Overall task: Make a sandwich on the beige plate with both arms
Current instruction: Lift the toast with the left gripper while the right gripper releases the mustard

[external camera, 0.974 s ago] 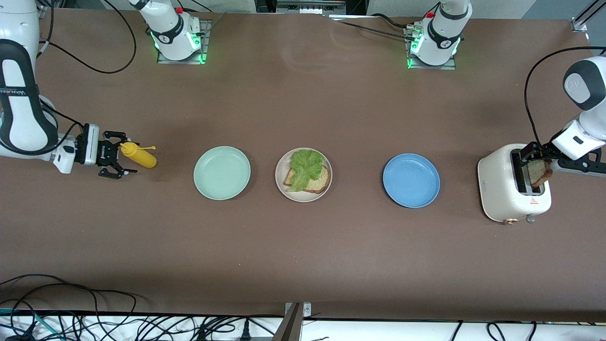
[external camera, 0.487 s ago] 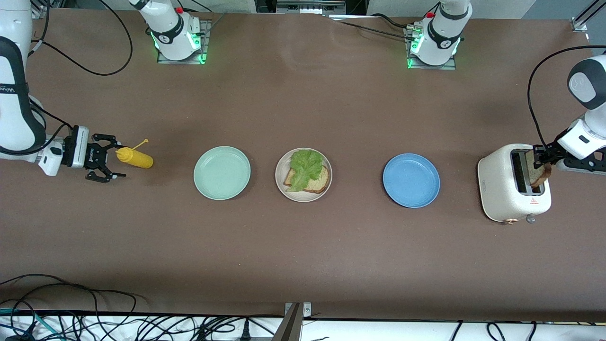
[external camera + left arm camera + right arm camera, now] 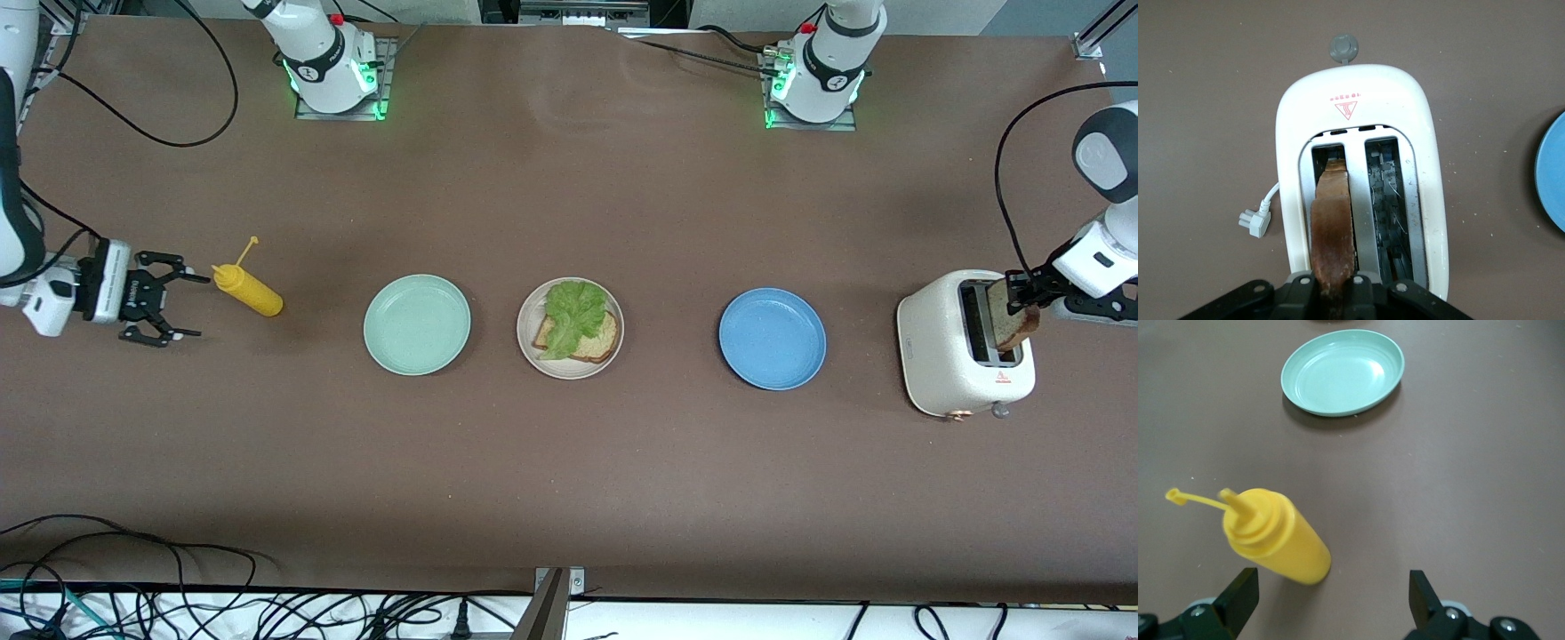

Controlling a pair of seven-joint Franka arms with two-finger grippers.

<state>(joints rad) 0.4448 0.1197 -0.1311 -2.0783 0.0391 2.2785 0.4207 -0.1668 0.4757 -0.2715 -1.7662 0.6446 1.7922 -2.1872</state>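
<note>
Front view: at right, the left gripper pinches a brown, crusty bread slice over the glossy cream toaster. At left, the right gripper gapes beside the yellow bottle. Center: matte beige plate, grainy bread, ruffled lettuce.

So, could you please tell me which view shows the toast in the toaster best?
The left wrist view: the toast fills its middle, edge-on, above the toaster slot. The front view shows it small. The right wrist view misses it.
</note>
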